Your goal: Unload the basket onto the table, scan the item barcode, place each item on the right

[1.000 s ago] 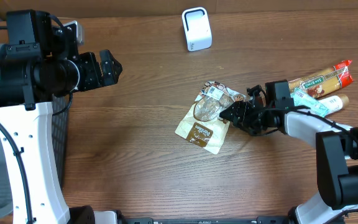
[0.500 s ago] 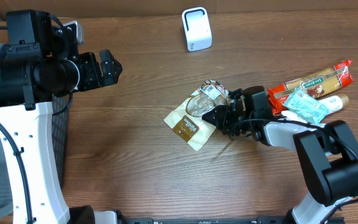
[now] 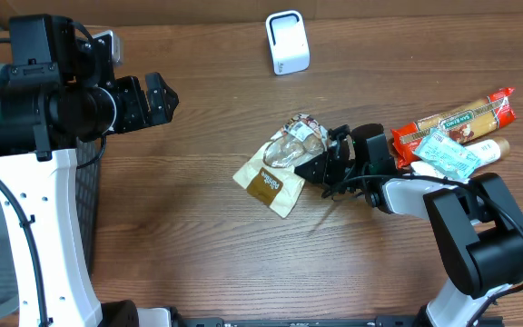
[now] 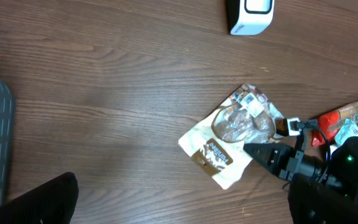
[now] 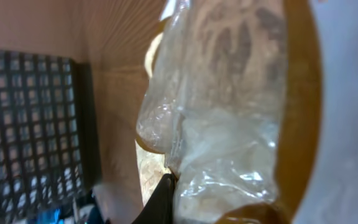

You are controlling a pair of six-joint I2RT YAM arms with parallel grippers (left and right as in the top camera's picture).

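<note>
Pinching crinkly clear-windowed tan pouch [image 3: 263, 182], black right tool [image 3: 303, 170], woodgrain table [image 3: 198, 238]

The cream pouch [image 3: 269, 177], clear-windowed with a brown logo, lies diagonally mid-bench, its right edge pinched in the right claw [image 3: 310, 169]. The white scanner [image 3: 287, 42] stands upright by the far edge.

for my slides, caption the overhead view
Right gripper shut on the tan snack pouch, left gripper open, white scanner beyond.
</note>
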